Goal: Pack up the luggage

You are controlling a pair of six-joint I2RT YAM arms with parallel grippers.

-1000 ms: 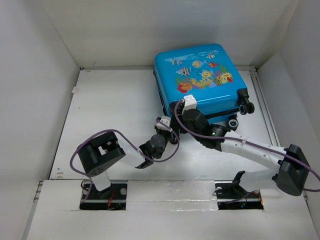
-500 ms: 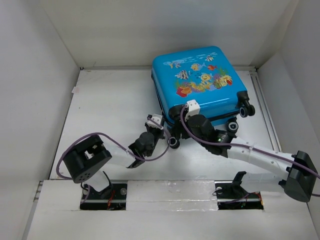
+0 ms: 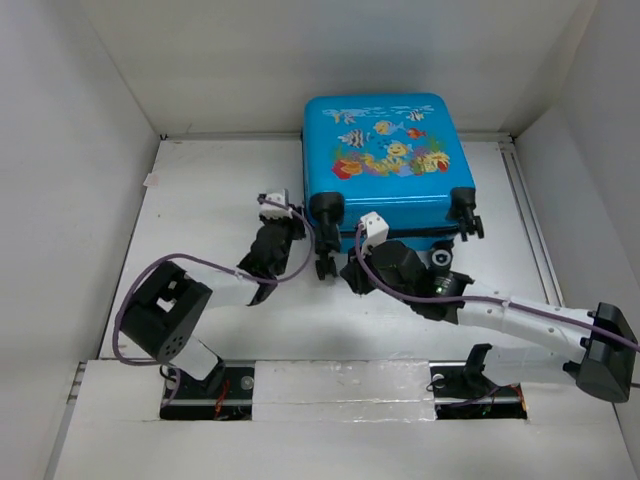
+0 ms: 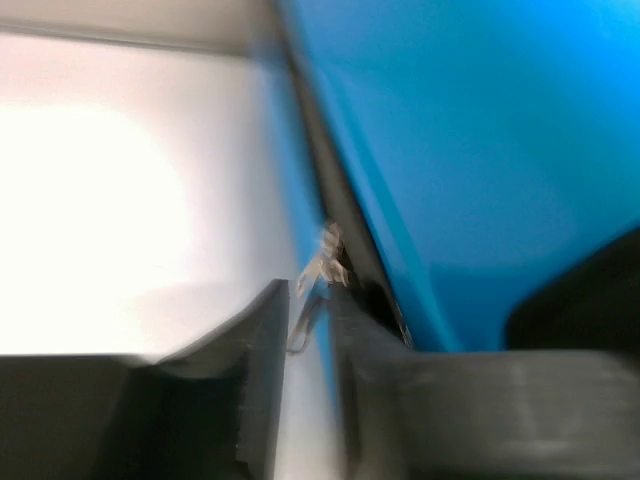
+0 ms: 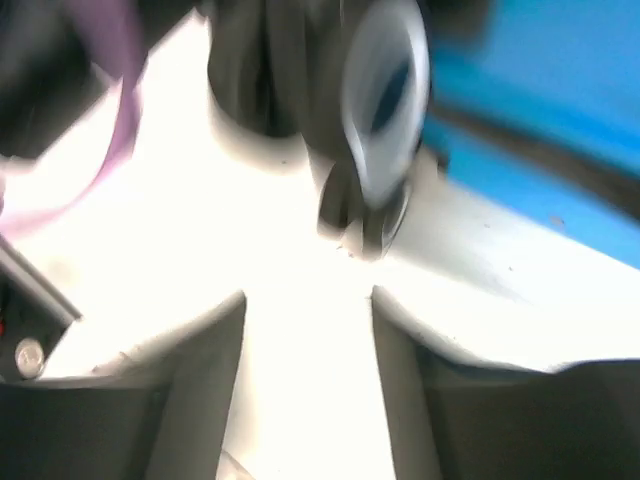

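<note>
Toward 1 o'clock on the white surface point(image 3: 200, 200), against the back wall, the luggage point(image 3: 385, 150) is seen from above. It is shown as a small bright-blue hard-shell suitcase, closed, with its printed face turned up: cartoon fish and coral in orange, yellow, green and striped black-and-white. Black caster wheels point(image 3: 327, 208) are seen along its near edge, at the 7 and 5 o'clock corners. A dark seam line is seen running along the blue side wall.

At 8 o'clock of the case, the left gripper point(image 3: 295, 232) is held against the left side wall. In the left wrist view its fingers point(image 4: 262, 340) are slightly apart, and a thin metal zipper pull point(image 4: 312, 285) is seen in the gap between them, right at the dark seam of the shell.

At 6 o'clock of the case, the right gripper point(image 3: 348, 272) is held well above the surface. Its fingers point(image 5: 225, 345) are spread, nothing is seen between them, and one blurred caster wheel point(image 5: 375, 100) is seen just ahead at their 12 o'clock.
</note>
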